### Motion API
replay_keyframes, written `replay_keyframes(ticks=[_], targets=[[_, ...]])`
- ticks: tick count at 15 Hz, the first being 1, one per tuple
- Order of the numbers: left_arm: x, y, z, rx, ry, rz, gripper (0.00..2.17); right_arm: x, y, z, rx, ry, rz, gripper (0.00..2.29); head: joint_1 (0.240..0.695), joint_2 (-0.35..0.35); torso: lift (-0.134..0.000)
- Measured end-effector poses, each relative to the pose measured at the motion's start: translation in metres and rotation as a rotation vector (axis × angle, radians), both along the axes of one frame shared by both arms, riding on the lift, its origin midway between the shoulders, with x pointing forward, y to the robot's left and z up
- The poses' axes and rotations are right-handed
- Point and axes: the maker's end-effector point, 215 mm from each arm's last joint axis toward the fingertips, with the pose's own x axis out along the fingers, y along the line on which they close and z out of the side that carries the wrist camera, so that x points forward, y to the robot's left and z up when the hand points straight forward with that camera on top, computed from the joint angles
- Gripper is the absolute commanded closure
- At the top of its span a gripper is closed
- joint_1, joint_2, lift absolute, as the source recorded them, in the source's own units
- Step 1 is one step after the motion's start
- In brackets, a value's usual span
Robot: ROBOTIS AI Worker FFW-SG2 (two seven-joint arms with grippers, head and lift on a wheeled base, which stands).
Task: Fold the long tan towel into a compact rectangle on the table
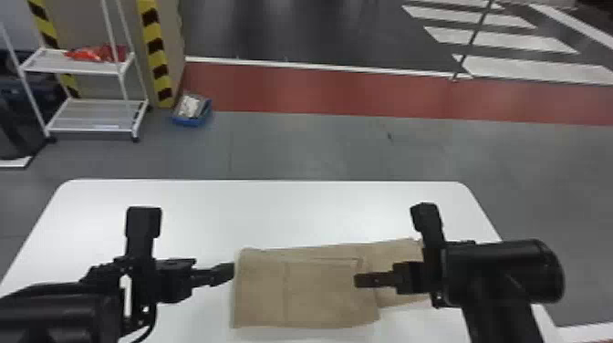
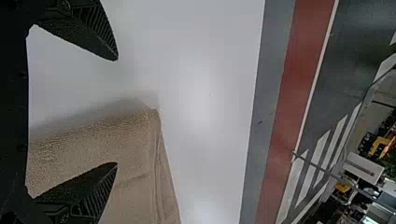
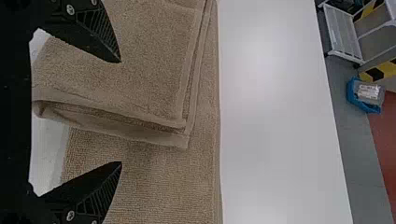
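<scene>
The towel (image 1: 319, 294) lies on the worktop (image 1: 228, 214), partly folded. The left pincer (image 2: 117, 111) and right pincer (image 3: 121, 112) have fingers apart. Next, the right one should pinch the thin end (image 3: 163, 186) and fold it in.

left black two-fingered end effector (image 1: 226, 272): lower frame, left of centre, aimed rightward, parted wide | right black two-fingered end effector (image 1: 359, 280): lower frame, right of centre, aimed leftward, parted wide
</scene>
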Motion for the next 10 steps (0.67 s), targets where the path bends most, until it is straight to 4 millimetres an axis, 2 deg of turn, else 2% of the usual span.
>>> replay_keyframes(ticks=[8, 10], targets=[[-0.001, 0.000, -0.004, 0.001, 0.004, 0.000, 0.08, -0.003, 0.005, -0.025, -0.052, 0.048, 0.026, 0.15, 0.695, -0.151, 0.000], [-0.002, 0.001, -0.004, 0.002, 0.005, 0.000, 0.08, -0.003, 0.008, -0.028, -0.054, 0.060, 0.032, 0.36, 0.695, -0.147, 0.000]])
